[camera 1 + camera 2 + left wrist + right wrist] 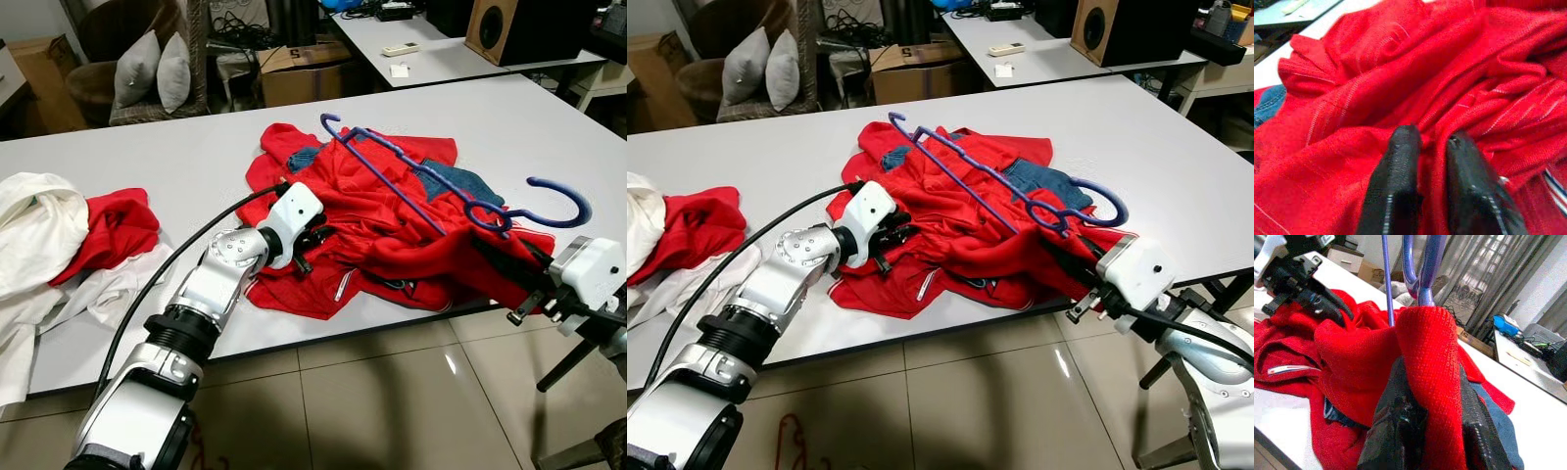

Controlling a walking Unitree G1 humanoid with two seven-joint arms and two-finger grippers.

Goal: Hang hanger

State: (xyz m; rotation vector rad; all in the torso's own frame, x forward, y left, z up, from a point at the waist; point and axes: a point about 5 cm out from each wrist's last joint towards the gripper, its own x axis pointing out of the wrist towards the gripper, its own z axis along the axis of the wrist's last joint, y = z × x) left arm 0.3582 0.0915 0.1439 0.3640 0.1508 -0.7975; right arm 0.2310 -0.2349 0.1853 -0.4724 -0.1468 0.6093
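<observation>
A red garment [392, 235] is heaped on the white counter [196, 157], with a purple hanger [431, 186] partly tucked inside it, its hook [563, 201] raised over the counter's near edge. The right claw [1430, 382] is clamped on a fold of the red garment just below the hanger's hook; the left claw [1430, 142] is pressed into the garment's folds, its fingers slightly apart with cloth between them. A pile of white and red clothes [59, 235] is seen at the counter's left end.

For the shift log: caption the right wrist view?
Right gripper pinching a fold of red garment beneath the purple hanger.
</observation>
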